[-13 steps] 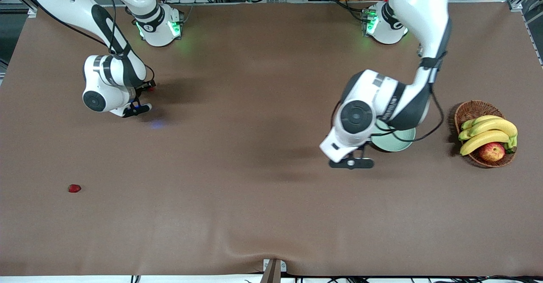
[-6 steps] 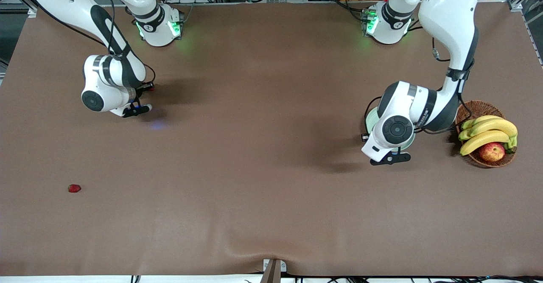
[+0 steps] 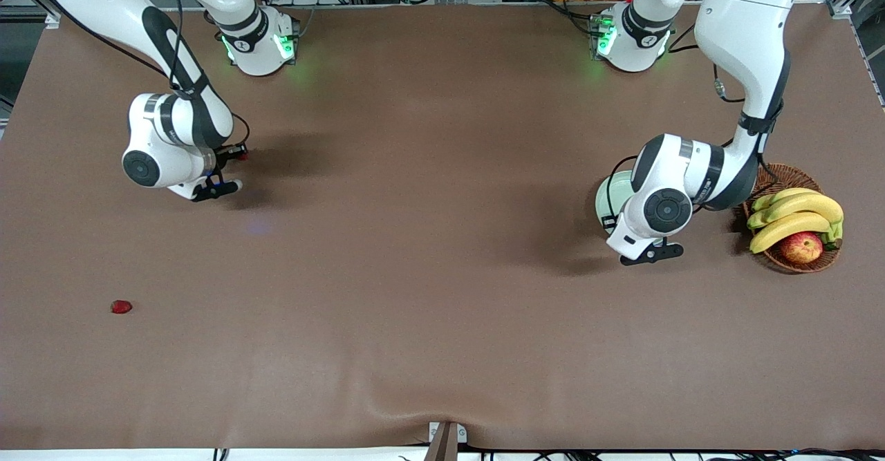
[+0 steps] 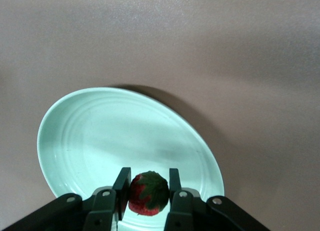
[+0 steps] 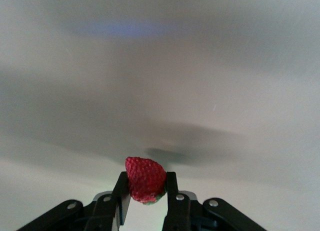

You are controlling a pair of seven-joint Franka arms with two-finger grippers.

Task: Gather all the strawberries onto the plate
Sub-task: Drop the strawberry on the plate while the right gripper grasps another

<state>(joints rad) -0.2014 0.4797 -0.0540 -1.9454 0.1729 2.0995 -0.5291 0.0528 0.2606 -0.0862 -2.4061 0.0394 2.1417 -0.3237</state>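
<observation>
Strawberries in both grippers, one berry waiting on the table.

I am holding the left gripper (image 4: 146, 198) over the plate (image 4: 90, 141) near the table's left-arm end beside the basket (image 3: 774, 177), its fingers clamped on a strawberry (image 4: 147, 193); my next move, I judge, is parting them to drop it. I am keeping the right gripper (image 5: 146, 191) clamped on another strawberry (image 5: 145, 180) near the right-arm end. The third berry (image 3: 122, 306) is lying near the camera-side corner there.
</observation>
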